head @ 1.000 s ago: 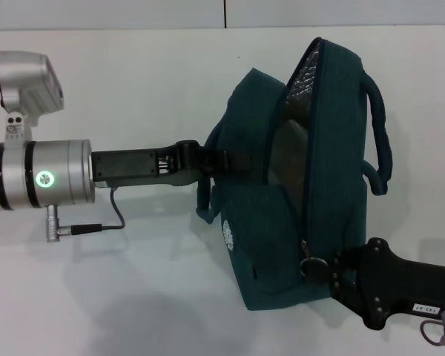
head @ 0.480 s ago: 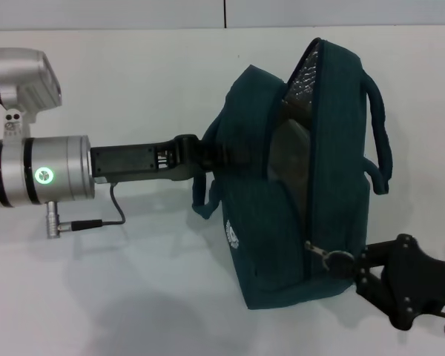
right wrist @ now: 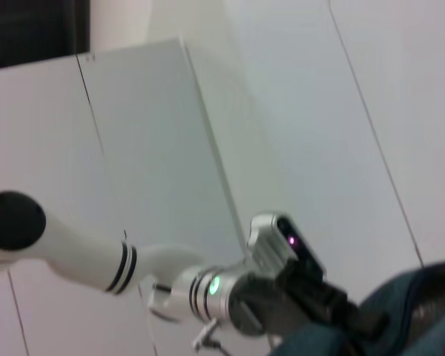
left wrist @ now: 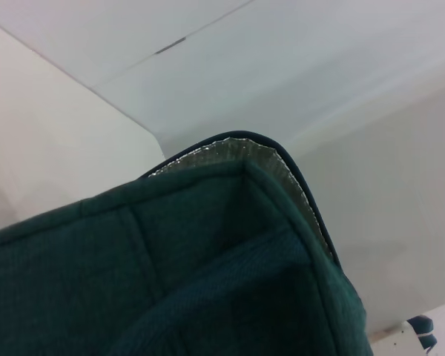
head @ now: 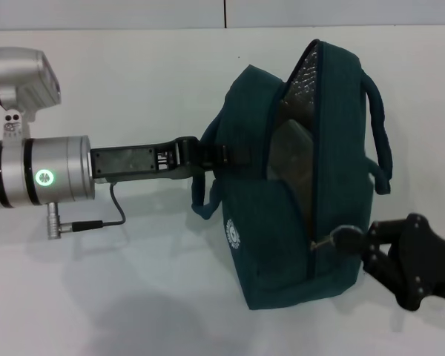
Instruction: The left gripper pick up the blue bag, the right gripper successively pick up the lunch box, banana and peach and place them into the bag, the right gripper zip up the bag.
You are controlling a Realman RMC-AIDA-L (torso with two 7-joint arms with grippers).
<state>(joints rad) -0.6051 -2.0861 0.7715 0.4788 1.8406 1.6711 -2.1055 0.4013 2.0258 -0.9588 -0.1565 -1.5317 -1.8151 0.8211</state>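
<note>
Right hand (head: 360, 242) level, apparently pinching blue bag (head: 282, 222) zip pull (head: 346, 239).

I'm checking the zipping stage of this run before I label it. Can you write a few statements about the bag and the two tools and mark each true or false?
1. The left tool holds the blue bag by a handle on its side. True.
2. The bag's zip is fully closed. False: the top gapes, and silver foil lining shows in the opening.
3. The right tool is at the ring zip pull, near the bag's lower end. True.
4. The banana lies on the table beside the bag. False: no banana shows on the white table.
5. The green light glows on the right arm. False: it is on the left arm.
</note>
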